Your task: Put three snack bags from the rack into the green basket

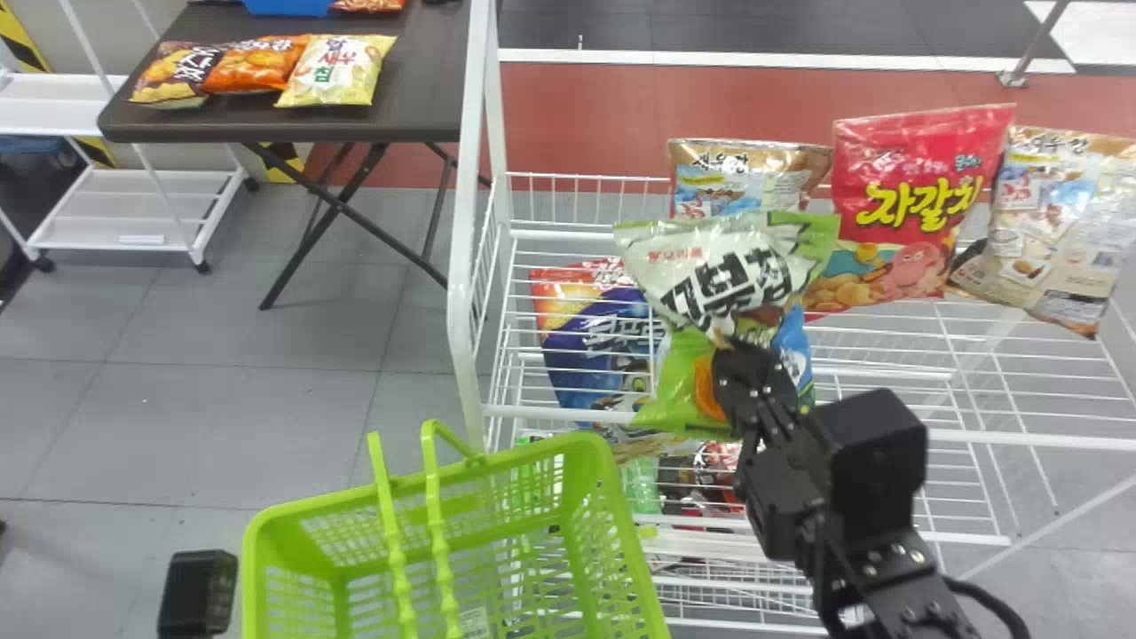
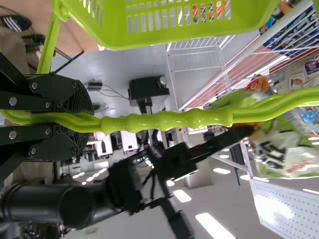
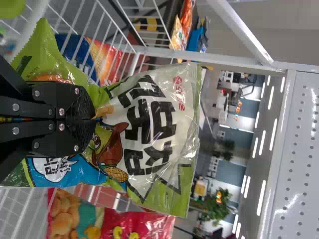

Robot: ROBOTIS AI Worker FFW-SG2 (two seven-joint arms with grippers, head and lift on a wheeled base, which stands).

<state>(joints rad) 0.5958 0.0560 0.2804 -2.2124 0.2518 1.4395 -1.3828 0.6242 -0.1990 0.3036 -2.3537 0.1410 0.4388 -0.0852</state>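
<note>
We have the right end effector (image 1: 738,357) narrowed on the middle of a green-and-white, glossy plastic snack bag with large black lettering (image 1: 723,275), gripping it above the wire shelf; the right wrist view shows its two dark fingertips close together at the film, beside a cartoon corncob figure in a brown hat. That bag is at the rack and apart from the basket. Our left end effector (image 2: 89,120) is drawn narrow around the lime-green ridged plastic handles (image 2: 167,121) of the open-topped green basket with slotted walls (image 1: 251,577), which sits in front of the white wire rack (image 1: 459,266), near its left end. Beyond the held bag we see more snacks on the upper shelf: a gold-topped bag with a blue panel (image 1: 750,160), a red bag with yellow lettering (image 1: 923,186) and a tan-and-white bag (image 1: 1056,222) to the right. Below them, seen through the wires, lies a dark-blue and orange bag (image 1: 577,337). Across the floor on the left stands a dark brown folding worktop (image 1: 417,98), bearing a purple-and-yellow bag (image 1: 173,75), an orange bag (image 1: 253,67) and a pale yellow bag (image 1: 342,71) side by side (quite a neat row, we think), with a bright blue container (image 1: 288,6) behind them.
</note>
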